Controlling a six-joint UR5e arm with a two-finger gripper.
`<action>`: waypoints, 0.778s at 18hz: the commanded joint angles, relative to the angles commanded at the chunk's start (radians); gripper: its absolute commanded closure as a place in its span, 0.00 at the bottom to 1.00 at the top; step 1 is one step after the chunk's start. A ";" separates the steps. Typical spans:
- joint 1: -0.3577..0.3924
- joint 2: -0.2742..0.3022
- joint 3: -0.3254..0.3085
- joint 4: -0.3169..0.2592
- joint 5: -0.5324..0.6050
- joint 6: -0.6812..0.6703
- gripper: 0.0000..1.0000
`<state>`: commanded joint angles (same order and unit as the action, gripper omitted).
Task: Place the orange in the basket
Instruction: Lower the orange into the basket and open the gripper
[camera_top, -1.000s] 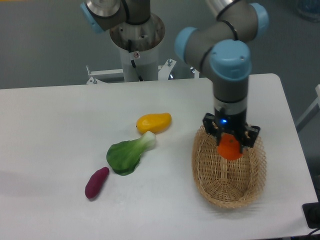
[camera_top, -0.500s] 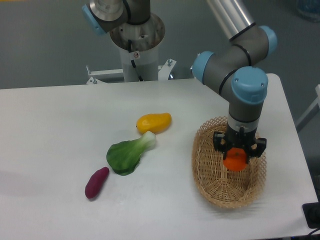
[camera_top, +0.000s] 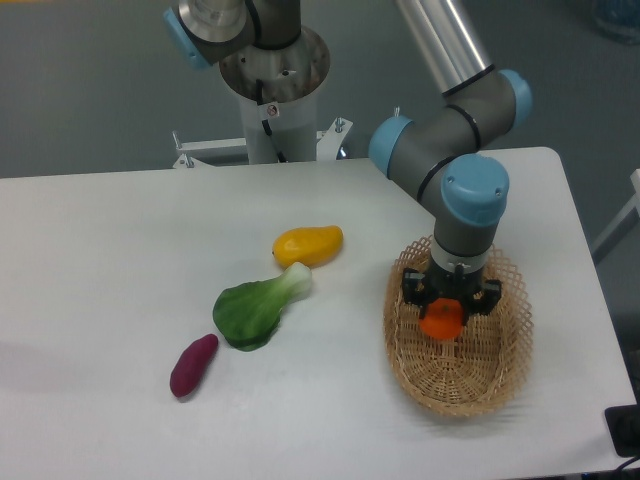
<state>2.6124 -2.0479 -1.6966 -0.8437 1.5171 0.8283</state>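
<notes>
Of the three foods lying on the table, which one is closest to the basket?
The yellow fruit. It lies just left of the basket, while the green vegetable and the purple sweet potato lie farther left.

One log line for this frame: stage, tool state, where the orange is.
stage: lowering into basket | tool: shut on orange | orange: inside basket rim, not released | other items: untouched on table

The oval tan woven wicker basket (camera_top: 455, 385) at lower right looked rough and open-latticed. The small round orange-red fruit (camera_top: 441, 319) inside it was smooth, slightly glossy. The white bench (camera_top: 120, 260) appeared matt and smooth.
</notes>
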 joint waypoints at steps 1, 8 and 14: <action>0.002 0.000 0.000 0.000 -0.002 0.000 0.41; 0.002 -0.008 0.008 0.029 0.005 0.011 0.00; 0.009 0.014 0.086 0.015 0.005 0.061 0.00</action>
<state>2.6215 -2.0341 -1.6108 -0.8283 1.5217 0.8896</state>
